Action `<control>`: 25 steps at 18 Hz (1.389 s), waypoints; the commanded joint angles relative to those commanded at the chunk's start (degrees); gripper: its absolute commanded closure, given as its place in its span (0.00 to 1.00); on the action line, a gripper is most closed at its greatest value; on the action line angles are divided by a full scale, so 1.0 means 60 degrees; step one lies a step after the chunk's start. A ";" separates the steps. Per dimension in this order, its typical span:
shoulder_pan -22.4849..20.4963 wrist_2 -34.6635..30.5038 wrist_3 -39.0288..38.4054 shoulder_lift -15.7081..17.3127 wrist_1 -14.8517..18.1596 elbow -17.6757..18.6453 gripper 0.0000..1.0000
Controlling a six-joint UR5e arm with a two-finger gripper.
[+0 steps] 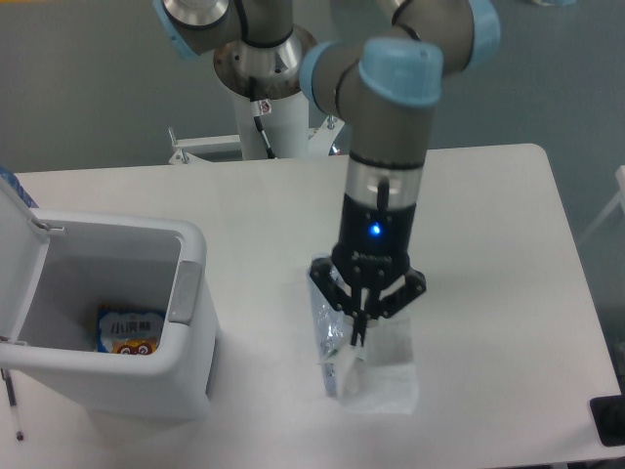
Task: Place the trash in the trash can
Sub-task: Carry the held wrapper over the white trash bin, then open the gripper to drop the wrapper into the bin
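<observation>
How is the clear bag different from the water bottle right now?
The plastic bag hangs from the gripper, limp and whitish; the water bottle lies flat on the table, long, rigid and bluish. Both are see-through plastic, outside the trash can.

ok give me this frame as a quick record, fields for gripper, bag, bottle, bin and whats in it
gripper: shut on the top of the plastic bag, above the table
plastic bag: hanging from the fingers, partly in front of the bottle
water bottle: lying on the white table, blue cap toward the robot base
trash can: lid open, at the table's left
inside the can: a blue-and-orange snack packet
</observation>
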State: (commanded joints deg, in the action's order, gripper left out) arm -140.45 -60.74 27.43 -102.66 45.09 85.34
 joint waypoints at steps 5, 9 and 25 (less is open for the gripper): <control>0.0746 0.0836 -0.0996 0.0352 0.0014 0.0117 0.92; 0.0821 0.0894 -0.1481 0.0703 0.0015 0.0292 0.92; 0.1788 0.0851 -0.1921 0.1598 0.0000 0.1362 0.59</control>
State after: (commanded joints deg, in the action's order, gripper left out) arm -129.73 -55.63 15.91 -93.08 45.09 93.52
